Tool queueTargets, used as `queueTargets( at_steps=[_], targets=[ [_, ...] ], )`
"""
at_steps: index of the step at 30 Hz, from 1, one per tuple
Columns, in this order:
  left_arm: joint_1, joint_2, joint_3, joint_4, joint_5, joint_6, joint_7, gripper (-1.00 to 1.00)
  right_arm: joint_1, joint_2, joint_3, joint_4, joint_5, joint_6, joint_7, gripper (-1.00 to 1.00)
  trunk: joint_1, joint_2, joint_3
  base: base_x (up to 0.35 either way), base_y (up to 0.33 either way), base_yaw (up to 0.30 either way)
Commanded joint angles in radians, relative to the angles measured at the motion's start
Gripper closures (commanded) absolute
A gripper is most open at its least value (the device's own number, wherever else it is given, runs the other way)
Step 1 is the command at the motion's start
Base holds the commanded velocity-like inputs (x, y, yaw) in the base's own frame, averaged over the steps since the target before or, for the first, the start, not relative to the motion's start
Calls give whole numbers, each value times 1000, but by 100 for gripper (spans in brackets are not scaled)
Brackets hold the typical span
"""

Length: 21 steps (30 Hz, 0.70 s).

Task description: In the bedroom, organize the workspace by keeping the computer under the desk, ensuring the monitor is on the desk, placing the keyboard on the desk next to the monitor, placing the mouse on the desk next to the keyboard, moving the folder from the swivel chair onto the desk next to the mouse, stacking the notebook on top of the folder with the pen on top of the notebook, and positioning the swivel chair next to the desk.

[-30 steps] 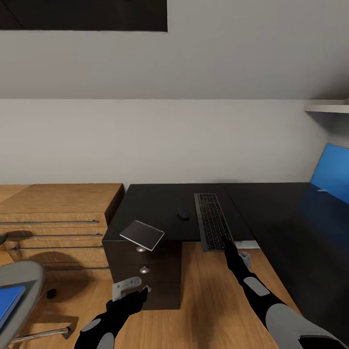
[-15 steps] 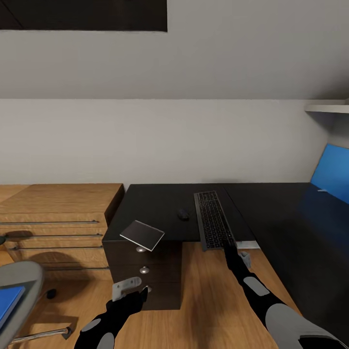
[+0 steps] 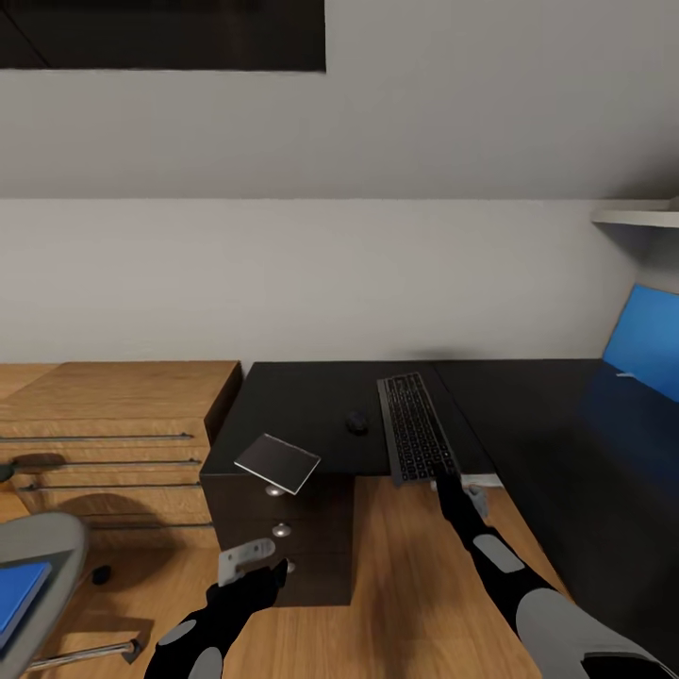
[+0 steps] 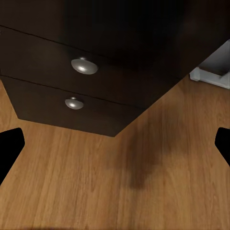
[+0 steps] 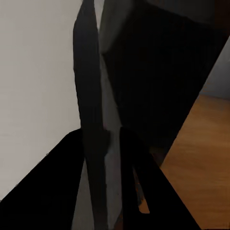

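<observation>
Black desk [image 3: 311,401] at frame centre already carries mouse [image 3: 356,422] and notebook, but not yet the keyboard [image 3: 417,440], whose near end my right gripper [image 3: 444,485] pinches. Left gripper [image 3: 253,559] gapes empty. Folder [image 3: 19,596], lower left on the chair [image 3: 42,542], remains.

Soft, even light fills the room, with no harsh glare. The glossy black tabletop [image 3: 321,405] carries a faint blue reflection at the right. A diffuse shadow lies on the floor [image 4: 143,163] beneath the drawers. The right wrist view is murky, perhaps slightly blurred.
</observation>
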Motion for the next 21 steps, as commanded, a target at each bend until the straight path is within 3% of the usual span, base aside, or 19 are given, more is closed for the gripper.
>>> queueTargets(
  at_steps=[1,9,15,17,21],
  targets=[
    [-1,0,-1,-1,10,2,10,-100,-1,0,-1,-11,-7,3,3,100,-4,7,2,0,0,0],
    [-1,0,-1,-2,10,2,11,-100,2,2,0,-83,-8,8,4,100,-35,63,27,0,0,0],
    [-1,-1,-1,-2,10,2,11,-100,57,3,0,-227,-9,6,-5,100,-58,105,46,0,0,0],
    [-1,-1,-1,-2,10,2,11,-100,91,3,1,-299,-8,5,-29,100,-65,119,52,0,0,0],
    [-1,-1,-1,-2,9,2,11,-100,192,8,3,-516,-8,5,-152,100,-81,147,65,0,0,0]
  ],
)
